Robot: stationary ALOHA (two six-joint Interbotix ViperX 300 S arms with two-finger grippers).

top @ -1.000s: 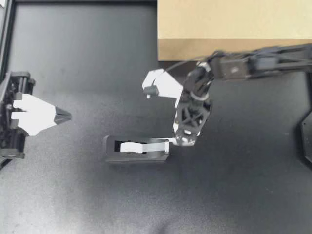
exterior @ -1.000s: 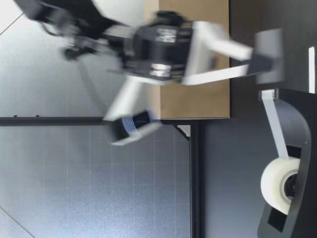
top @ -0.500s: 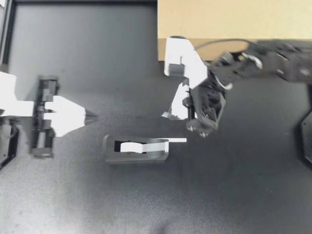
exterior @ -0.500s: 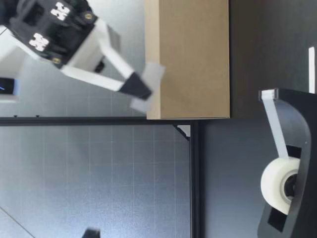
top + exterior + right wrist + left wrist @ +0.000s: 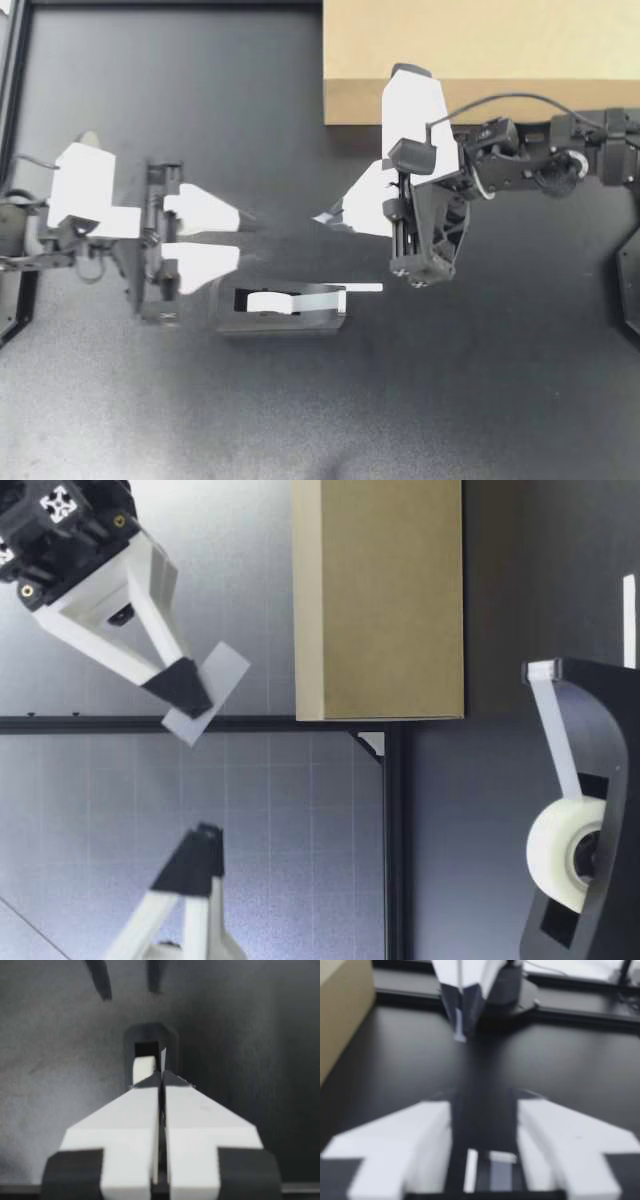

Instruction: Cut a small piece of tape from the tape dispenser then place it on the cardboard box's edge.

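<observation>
My right gripper (image 5: 335, 214) is pinched tight on the piece of tape (image 5: 212, 688), holding it in the air, touching neither the tape dispenser (image 5: 280, 305) at the table's (image 5: 500, 400) middle nor the cardboard box (image 5: 480, 50) at its far edge. My left gripper (image 5: 240, 238) faces it, fingers spread and holding nothing.

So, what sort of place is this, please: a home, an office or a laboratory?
Probably a robotics lab bench: my left gripper and my right gripper, shut on a piece of tape, hang over a black table with a tape dispenser and a cardboard box.
</observation>
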